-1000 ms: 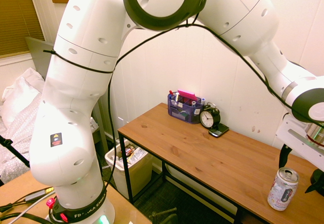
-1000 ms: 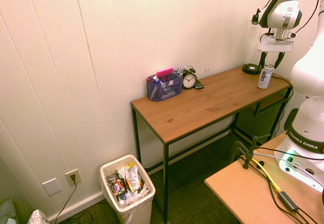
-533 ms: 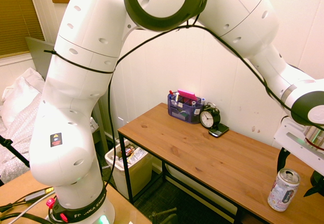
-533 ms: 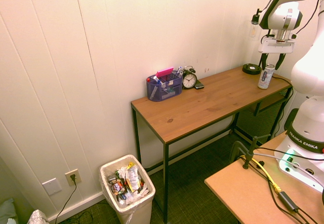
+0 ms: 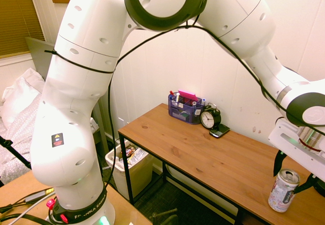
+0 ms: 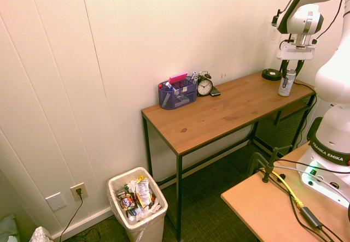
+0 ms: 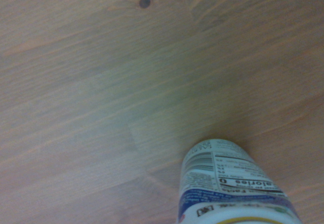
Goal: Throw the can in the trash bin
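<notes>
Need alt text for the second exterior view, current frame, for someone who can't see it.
A white robot arm's hand is lowered around an upright drink can at the far end of a wooden desk. Nearer the other end stand a blue pen organizer and an alarm clock; a filled trash bin is on the floor beside the desk.

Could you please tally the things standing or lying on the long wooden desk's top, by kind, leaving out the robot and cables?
Drink can: 1
Pen organizer: 1
Alarm clock: 1
Small dark device beside the clock: 1
Round black object: 1
Total: 5
</notes>
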Controlling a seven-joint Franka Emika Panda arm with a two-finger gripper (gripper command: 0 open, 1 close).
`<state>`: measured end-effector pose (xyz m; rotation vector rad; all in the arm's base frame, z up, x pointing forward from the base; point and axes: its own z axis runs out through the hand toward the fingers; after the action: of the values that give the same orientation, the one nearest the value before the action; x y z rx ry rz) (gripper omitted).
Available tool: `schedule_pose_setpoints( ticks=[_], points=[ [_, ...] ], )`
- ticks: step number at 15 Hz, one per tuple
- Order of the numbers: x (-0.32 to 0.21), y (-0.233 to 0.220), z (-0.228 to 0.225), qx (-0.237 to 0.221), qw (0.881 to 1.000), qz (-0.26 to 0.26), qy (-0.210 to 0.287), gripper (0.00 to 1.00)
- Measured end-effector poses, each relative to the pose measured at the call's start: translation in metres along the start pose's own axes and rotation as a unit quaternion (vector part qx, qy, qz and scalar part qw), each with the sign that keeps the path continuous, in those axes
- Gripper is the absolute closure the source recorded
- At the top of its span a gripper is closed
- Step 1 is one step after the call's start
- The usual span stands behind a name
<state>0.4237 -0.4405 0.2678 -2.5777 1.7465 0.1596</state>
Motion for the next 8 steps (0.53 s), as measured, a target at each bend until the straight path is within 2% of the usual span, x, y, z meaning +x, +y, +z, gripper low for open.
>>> schedule_pose_setpoints(
  ticks=[5,8],
  points=[
    [-0.002,-0.004,-0.001,0.001,1.0,-0.004,0.001,1.0],
    [-0.033,-0.034,-0.023,0.007,0.999,-0.043,0.02,1.0]
  ],
)
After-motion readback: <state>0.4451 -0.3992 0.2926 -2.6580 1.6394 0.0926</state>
